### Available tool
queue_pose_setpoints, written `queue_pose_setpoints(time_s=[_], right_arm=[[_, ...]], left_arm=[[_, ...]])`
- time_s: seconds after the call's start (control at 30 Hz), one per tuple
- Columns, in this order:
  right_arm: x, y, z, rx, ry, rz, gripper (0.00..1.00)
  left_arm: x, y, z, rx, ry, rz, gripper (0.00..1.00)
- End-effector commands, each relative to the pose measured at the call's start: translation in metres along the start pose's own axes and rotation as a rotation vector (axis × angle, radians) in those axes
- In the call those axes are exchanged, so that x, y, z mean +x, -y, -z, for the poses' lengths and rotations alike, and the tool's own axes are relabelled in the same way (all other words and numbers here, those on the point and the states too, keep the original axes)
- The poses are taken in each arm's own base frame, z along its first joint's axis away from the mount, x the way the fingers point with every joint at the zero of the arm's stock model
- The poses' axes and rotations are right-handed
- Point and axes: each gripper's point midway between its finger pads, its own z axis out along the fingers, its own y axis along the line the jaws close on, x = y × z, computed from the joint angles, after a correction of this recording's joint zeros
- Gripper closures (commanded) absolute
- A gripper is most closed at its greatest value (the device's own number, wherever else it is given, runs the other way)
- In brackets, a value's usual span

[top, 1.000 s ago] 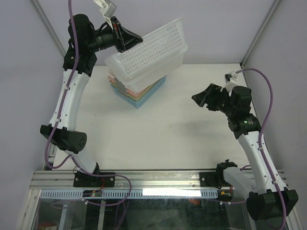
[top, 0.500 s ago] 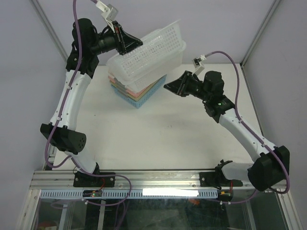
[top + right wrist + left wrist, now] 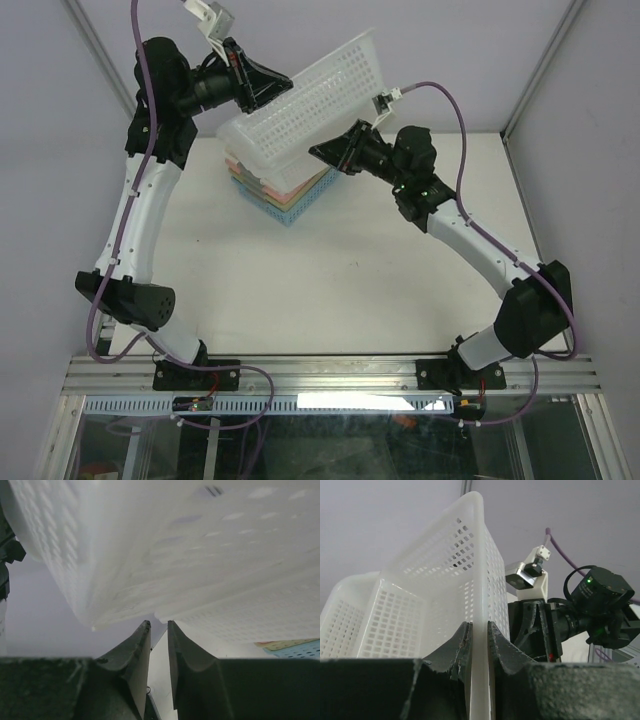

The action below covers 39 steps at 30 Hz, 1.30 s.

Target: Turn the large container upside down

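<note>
One edge only: the left pincer (image 3: pixel 270 84) clamps the rim of the white basket (image 3: pixel 330 95), tilted above the coloured stack (image 3: pixel 295 195). Right of the stack, the right pincer (image 3: pixel 322 152), shut and empty, sits just under the basket. That thin hold could slip mid-turn. White surface (image 3: pixel 330 270), grey walls (image 3: pixel 450 50).

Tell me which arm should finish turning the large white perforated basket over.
Left: the left gripper is shut on the rim of the white perforated plastic basket, already tilted above the stack of coloured baskets. The right gripper is shut on nothing, its tips just under the basket's wall.
</note>
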Motion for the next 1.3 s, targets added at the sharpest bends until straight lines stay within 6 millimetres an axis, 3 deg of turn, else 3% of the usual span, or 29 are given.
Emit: queue_pose_setpoints(time_s=[0.0, 0.13, 0.4, 0.73, 0.93, 1.13, 1.27], right_arm=[[-0.040, -0.042, -0.004, -0.101, 0.125, 0.051, 0.73], [-0.048, -0.040, -0.004, -0.085, 0.172, 0.034, 0.64], [-0.064, -0.016, -0.001, 0.019, 0.315, -0.076, 0.63], [-0.069, -0.034, -0.001, -0.020, 0.332, -0.057, 0.58], [-0.068, -0.030, -0.001, -0.007, 0.335, -0.063, 0.54], [-0.067, -0.032, -0.007, -0.022, 0.323, -0.074, 0.53], [-0.069, -0.034, -0.007, -0.023, 0.328, -0.070, 0.53]], left_arm=[[-0.075, 0.060, 0.032, 0.043, 0.168, -0.176, 1.00], [-0.066, 0.060, 0.034, 0.040, 0.152, -0.169, 1.00], [-0.015, 0.040, 0.031, 0.013, 0.060, -0.087, 1.00], [-0.043, 0.050, 0.038, -0.001, 0.111, -0.165, 1.00], [-0.017, 0.034, 0.032, -0.022, 0.049, -0.122, 1.00], [-0.009, 0.041, 0.031, 0.038, 0.019, -0.108, 1.00], [0.011, 0.040, 0.026, 0.087, -0.049, -0.058, 0.88]])
